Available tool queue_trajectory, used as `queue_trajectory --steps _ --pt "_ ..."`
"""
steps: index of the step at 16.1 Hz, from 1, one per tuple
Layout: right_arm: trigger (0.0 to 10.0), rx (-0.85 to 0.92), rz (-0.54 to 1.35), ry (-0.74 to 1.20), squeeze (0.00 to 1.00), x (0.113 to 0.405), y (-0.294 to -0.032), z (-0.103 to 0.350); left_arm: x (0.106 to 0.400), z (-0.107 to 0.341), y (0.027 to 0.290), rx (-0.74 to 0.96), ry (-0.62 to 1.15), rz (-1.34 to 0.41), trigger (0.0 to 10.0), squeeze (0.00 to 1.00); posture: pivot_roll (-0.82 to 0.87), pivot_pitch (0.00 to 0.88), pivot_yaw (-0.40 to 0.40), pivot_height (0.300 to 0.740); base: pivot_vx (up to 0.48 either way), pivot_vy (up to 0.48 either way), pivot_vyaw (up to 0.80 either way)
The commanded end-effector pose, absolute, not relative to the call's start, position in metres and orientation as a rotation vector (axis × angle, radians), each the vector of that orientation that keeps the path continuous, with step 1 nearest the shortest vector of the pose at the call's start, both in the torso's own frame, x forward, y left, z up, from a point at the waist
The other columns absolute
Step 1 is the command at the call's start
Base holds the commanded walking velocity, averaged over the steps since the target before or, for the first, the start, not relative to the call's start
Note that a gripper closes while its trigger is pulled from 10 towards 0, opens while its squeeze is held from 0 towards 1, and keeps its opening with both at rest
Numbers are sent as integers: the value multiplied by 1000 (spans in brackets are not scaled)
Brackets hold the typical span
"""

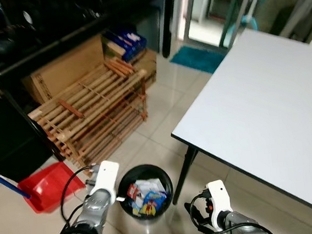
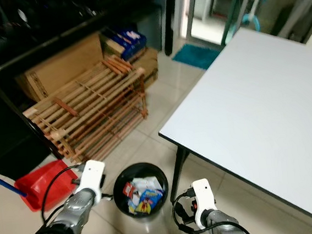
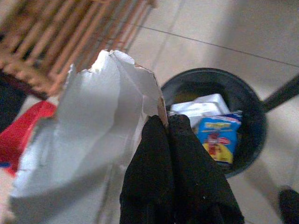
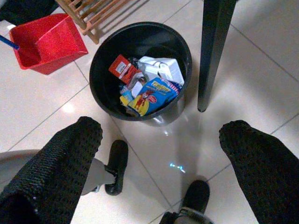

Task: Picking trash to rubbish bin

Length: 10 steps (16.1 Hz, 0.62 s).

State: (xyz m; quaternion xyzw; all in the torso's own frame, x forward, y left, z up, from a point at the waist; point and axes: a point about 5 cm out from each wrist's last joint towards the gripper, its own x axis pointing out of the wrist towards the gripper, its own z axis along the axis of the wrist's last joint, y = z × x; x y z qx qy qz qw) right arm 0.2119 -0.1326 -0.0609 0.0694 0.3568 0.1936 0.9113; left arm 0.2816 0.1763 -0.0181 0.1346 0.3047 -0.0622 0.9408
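A black round rubbish bin stands on the tiled floor by the table leg, holding a white carton, a red packet and a blue-and-yellow snack wrapper. In the left wrist view my left gripper is shut on a torn piece of white, silvery paper, held to the bin's left and a little above its rim. My right gripper hangs open over the floor to the right of the bin, its fingers wide apart with nothing between them.
A red dustpan lies on the floor left of the bin. A bamboo rack and cardboard boxes stand behind it. A white table with a black leg is on the right. My feet show below.
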Motion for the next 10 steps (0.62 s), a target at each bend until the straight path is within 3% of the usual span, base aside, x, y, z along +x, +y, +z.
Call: queue_trajectory --steps 1,7,8,10 --pt "10000 145 421 701 0 212 -133 -58 288 -13 166 286 600 -188 10000 0 -131 210 -46 740 0 0 0" --pt "10000 185 493 528 0 209 -124 -29 305 3 133 268 525 -310 10000 0 -212 299 -61 740 0 0 0" --pt "10000 186 500 513 0 208 -123 -24 307 5 130 273 521 -314 10000 1000 -216 304 -59 740 0 0 0" --pt "10000 190 499 504 0 208 -123 -21 308 6 128 274 518 -323 10000 1000 -224 310 -58 740 0 0 0"
